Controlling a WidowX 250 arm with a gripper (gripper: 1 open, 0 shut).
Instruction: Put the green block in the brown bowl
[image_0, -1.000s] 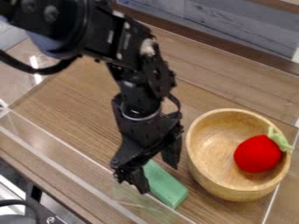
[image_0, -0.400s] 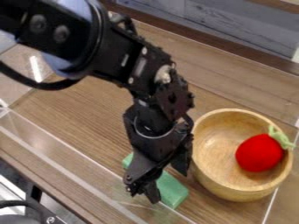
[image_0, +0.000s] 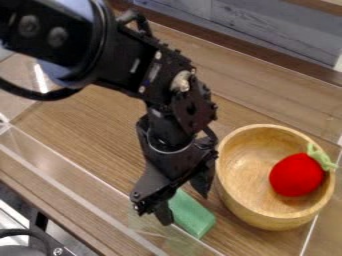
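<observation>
- The black arm (image_0: 120, 60) fills the upper left of the view. Against the picture of a second ago its bulk leans further over the work area, and the wrist has turned a little, so the two dark fingers now show from another angle.
- The tabletop (image_0: 94, 120) of wood-grain brown carries everything; a clear barrier along the near edge blurs what lies behind it.
- The brown bowl (image_0: 241, 150) sits at the right, where it was a second ago, with a red strawberry (image_0: 297, 176) inside it. Its right rim stops just short of the frame edge.
- The tool (image_0: 166, 203) hangs pointing down over the green block, fingers spread as wide as we see them, gripping nothing. It has hardly shifted in place, so we judge the recent motion to be lining up, not lifting.
- The green block (image_0: 193, 217) lies flat on the tabletop, just left of the bowl and outside it. It shows much as it did a second ago, so we judge the grasp is not yet made and the transfer is all to do.
- The block's far end is covered by the fingers, and we cannot tell whether a fingertip touches it.
</observation>
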